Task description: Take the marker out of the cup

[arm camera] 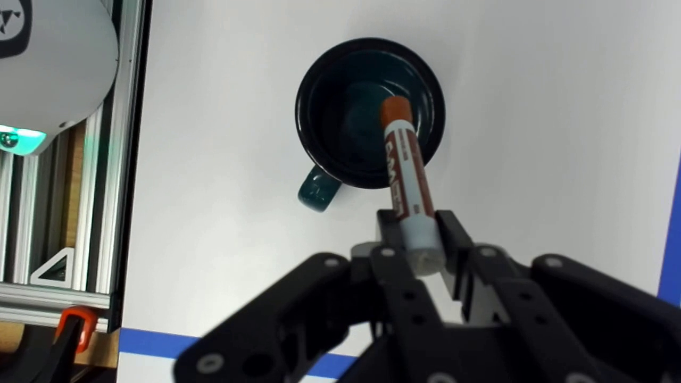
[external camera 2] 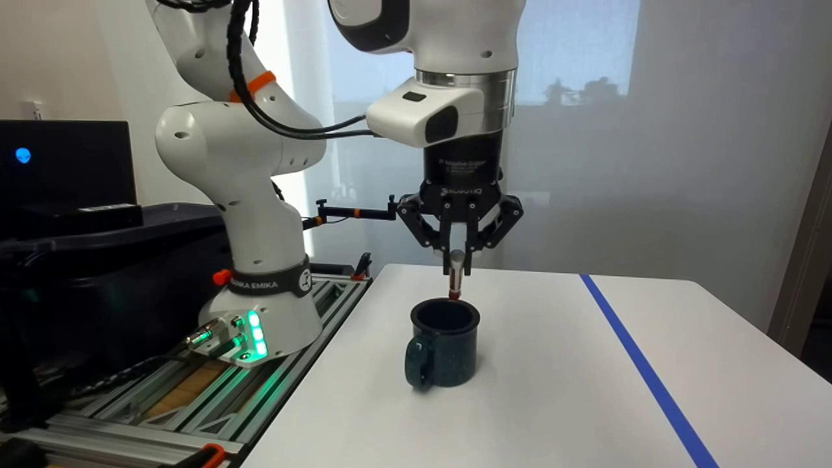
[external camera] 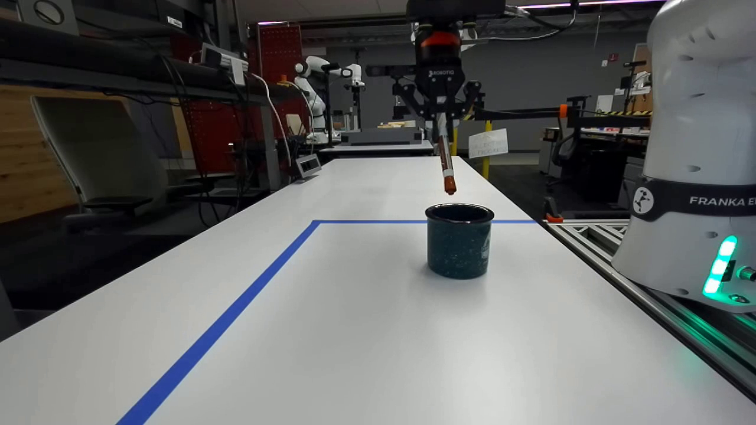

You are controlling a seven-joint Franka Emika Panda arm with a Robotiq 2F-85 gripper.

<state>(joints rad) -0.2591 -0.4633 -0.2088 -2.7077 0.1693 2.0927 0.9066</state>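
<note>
Hanging clear of cup (external camera: pixel 459 251) rim: marker (external camera: pixel 446 156)

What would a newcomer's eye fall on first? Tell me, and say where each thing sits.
The eye probably lands first on the marker, held slightly aslant with its orange-brown end down in the end effector, above the dark teal cup on the white table. Next, in an exterior view, come the green lights glowing on the robot base and the blue line turning a corner on that table.
</note>
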